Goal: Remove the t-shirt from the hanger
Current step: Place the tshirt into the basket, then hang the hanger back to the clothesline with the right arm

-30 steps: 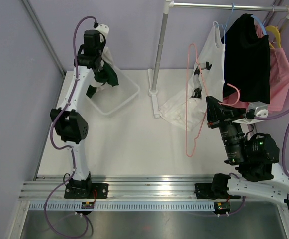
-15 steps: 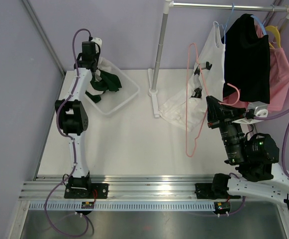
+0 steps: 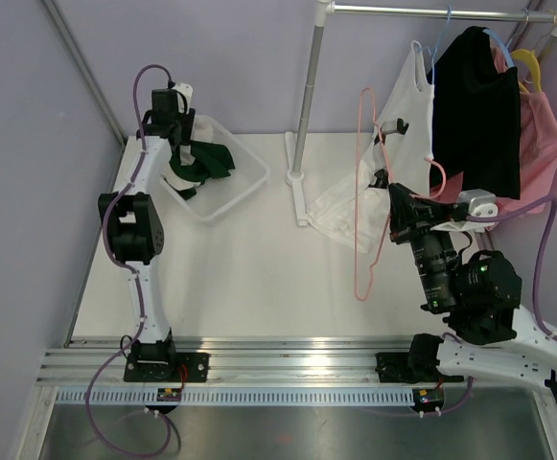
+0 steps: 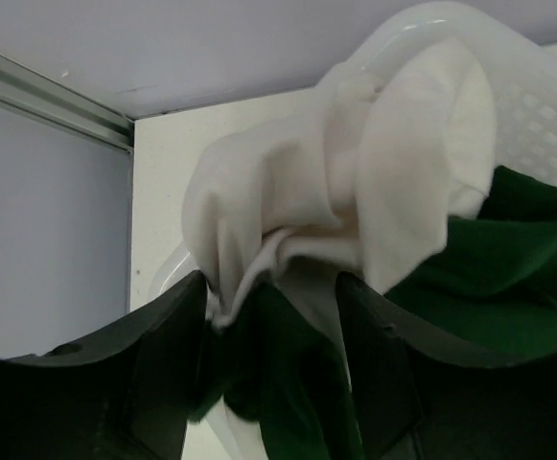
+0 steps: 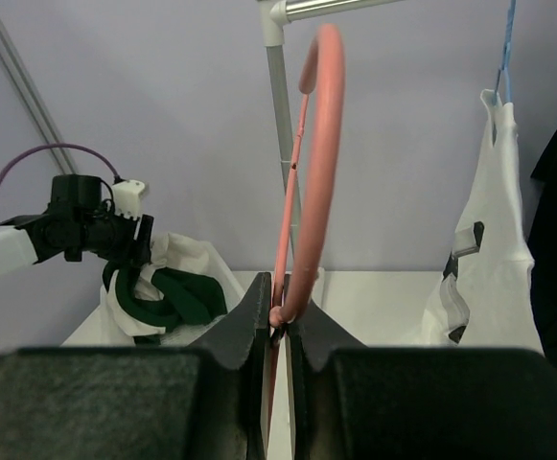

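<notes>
Left tool (image 4: pixel 270 283) lowered over basket (image 3: pixel 246 188), jaws now apart; right tool (image 5: pixel 277 292), hanger (image 5: pixel 322 144) shifted left

Left tool (image 4: pixel 273 299) above the basket

Its two dark fingers (image 4: pixel 168 369) stand well apart at the bottom edge. A bunched white cloth (image 4: pixel 355 172) sits loose between and above them, over a dark green cloth (image 4: pixel 508 278). Both lie in a white perforated basket (image 4: pixel 546 105) on the pale tabletop (image 4: pixel 163 163).

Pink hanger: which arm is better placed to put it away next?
Right: the right gripper is shut on the pink hanger beside the rack; the left gripper stands open over the far basket.
</notes>
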Controlling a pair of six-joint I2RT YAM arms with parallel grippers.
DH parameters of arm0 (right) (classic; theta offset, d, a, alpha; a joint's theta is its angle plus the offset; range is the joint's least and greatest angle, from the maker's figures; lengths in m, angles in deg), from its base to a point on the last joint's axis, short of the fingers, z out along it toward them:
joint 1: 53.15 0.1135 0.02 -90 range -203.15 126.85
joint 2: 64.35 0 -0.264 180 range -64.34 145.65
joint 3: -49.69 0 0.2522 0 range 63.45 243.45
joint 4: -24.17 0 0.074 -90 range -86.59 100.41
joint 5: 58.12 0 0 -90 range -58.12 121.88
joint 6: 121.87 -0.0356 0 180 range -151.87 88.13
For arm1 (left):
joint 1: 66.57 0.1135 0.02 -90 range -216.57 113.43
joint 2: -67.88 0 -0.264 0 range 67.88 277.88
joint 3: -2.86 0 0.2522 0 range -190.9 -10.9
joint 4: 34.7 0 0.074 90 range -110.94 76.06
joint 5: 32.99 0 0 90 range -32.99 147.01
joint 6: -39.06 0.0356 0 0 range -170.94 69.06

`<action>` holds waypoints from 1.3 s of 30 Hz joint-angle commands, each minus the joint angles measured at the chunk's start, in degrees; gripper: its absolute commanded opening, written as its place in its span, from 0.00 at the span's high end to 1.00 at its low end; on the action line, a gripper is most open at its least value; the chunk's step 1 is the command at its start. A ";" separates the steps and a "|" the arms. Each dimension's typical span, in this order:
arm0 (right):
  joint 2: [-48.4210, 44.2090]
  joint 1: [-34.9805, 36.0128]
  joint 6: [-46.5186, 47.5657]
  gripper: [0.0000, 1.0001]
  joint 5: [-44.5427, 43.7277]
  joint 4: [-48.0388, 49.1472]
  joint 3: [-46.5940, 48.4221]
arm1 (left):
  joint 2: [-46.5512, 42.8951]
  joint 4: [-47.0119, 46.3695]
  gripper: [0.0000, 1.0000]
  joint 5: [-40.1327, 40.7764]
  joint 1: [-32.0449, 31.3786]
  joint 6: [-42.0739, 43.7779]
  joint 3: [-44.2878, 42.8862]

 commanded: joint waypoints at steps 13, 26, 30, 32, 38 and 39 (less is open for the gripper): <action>11.29 -1.69 2.96 1.00 -11.60 -4.64 9.75 | -19.41 -3.49 0.01 0.72 -6.54 -3.20 11.70; 23.16 -26.98 -17.09 1.00 8.69 -26.36 20.22 | -22.78 -9.48 0.01 1.58 -6.02 -4.34 20.44; 25.19 -30.69 -18.32 1.00 13.96 -27.24 23.11 | -18.81 -10.34 0.01 0.54 -4.26 -5.92 17.25; 26.24 -31.83 -18.50 1.00 14.85 -27.42 24.17 | -16.44 -11.31 0.09 -0.95 -3.21 -6.36 15.68; 29.05 -34.12 -18.76 1.00 18.19 -28.82 28.82 | -6.00 -7.27 0.18 -1.84 -1.45 -7.77 5.67; 29.58 -34.65 -18.76 1.00 18.54 -28.83 29.53 | -4.84 -6.75 0.18 -1.75 -1.19 -7.95 4.60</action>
